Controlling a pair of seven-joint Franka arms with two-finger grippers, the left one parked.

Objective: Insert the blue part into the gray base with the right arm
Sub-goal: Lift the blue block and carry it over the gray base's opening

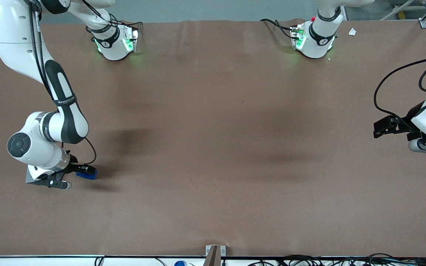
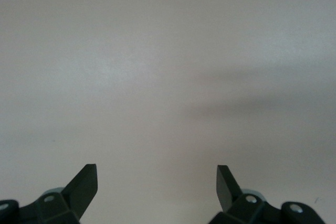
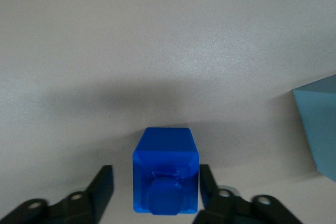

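The blue part (image 1: 88,174) lies on the brown table toward the working arm's end, fairly near the front camera. The right arm's gripper (image 1: 84,170) is low over it. In the right wrist view the gripper (image 3: 156,179) is open, and the blue part (image 3: 165,169) sits between its fingers. One finger (image 3: 206,182) is against the part's side, while the other (image 3: 105,182) stands a little apart from it. The gray base (image 1: 31,178) stands beside the part, mostly hidden under the arm's wrist. One of its faces (image 3: 319,124) shows in the right wrist view.
The brown table (image 1: 213,147) spreads wide toward the parked arm's end. Two arm bases (image 1: 115,40) (image 1: 314,37) stand at the edge farthest from the front camera. A small bracket (image 1: 215,253) and cables lie along the nearest edge.
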